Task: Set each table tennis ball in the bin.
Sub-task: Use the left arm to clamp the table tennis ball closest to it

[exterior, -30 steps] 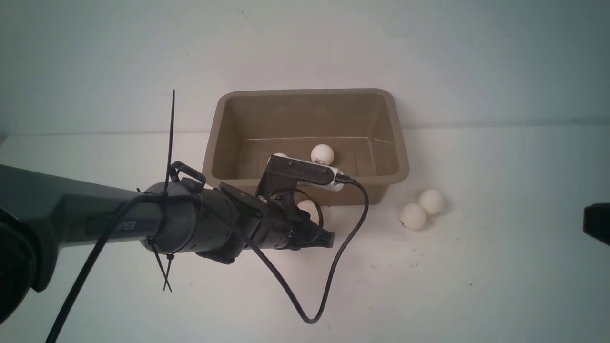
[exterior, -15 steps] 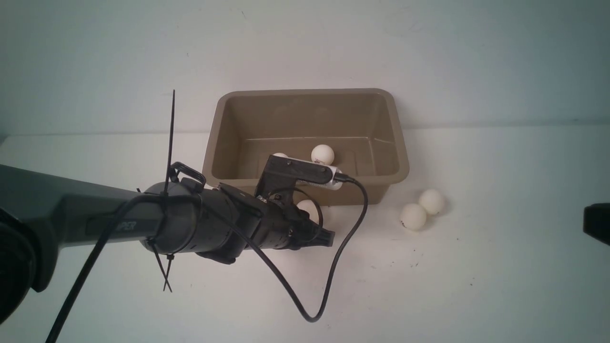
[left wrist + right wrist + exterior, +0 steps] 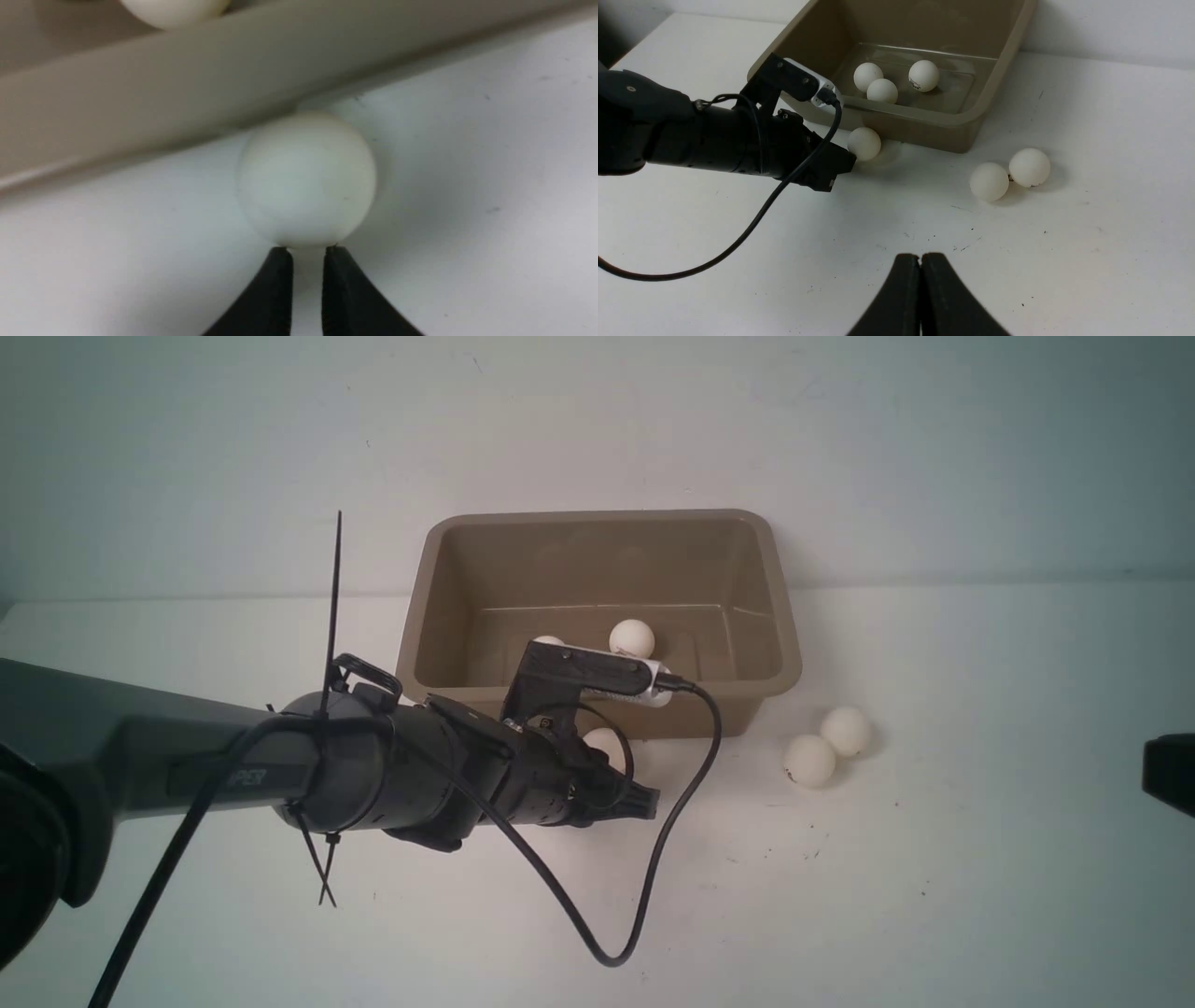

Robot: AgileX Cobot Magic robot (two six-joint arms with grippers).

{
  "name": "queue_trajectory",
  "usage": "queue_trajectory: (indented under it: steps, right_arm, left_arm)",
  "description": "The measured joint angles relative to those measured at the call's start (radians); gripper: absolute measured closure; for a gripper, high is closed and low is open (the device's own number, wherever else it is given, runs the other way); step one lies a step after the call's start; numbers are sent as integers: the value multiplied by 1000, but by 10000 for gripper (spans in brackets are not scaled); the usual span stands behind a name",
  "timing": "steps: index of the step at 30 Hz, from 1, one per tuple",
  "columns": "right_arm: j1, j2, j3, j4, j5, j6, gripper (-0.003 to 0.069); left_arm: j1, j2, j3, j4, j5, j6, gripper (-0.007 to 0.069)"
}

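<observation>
The left arm (image 3: 187, 756) comes in low from the left over the white table (image 3: 934, 896), with a black cable (image 3: 644, 896) looping off its wrist. The left gripper (image 3: 307, 255) is squeezed down to a thin slit with nothing between the fingers. Its tips sit right at the near side of the loose ball (image 3: 306, 179), so it's not a grab. That table tennis ball rests on the table just outside the bin (image 3: 782, 616), tucked against the front wall under the flared rim. Three more are on the bin's floor: the first ball (image 3: 868, 76) and second ball (image 3: 882, 90) look like they're touching, and the printed ball (image 3: 923, 75), with a small dark mark, sits a bit apart. Right of the bin, the nearer ball (image 3: 808, 761) and farther ball (image 3: 846, 730) lie side by side on the table, pretty much touching. Off to the right, the right gripper (image 3: 920, 256) is clamped fully closed, empty, over bare table and well apart from every ball.
</observation>
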Motion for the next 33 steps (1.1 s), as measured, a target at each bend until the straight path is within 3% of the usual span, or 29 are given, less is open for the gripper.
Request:
queue_trajectory:
  steps: [6, 10, 13, 14, 16, 20, 33]
  right_arm:
    - [0, 0, 0, 4, 0, 0, 669]
    - [0, 0, 0, 4, 0, 0, 669]
    - [0, 0, 0, 4, 0, 0, 669]
    - [0, 0, 0, 4, 0, 0, 669]
    - [0, 0, 0, 5, 0, 0, 669]
    - [0, 0, 0, 8, 0, 0, 669]
    - [0, 0, 0, 8, 0, 0, 669]
  left_arm:
    - [0, 0, -5, 0, 20, 24, 491]
    - [0, 0, -5, 0, 50, 33, 419]
    - [0, 0, -6, 0, 97, 38, 295]
    - [0, 0, -6, 0, 99, 39, 295]
    - [0, 0, -6, 0, 109, 41, 204]
    - [0, 0, -6, 0, 90, 41, 113]
    - [0, 0, -13, 0, 26, 50, 90]
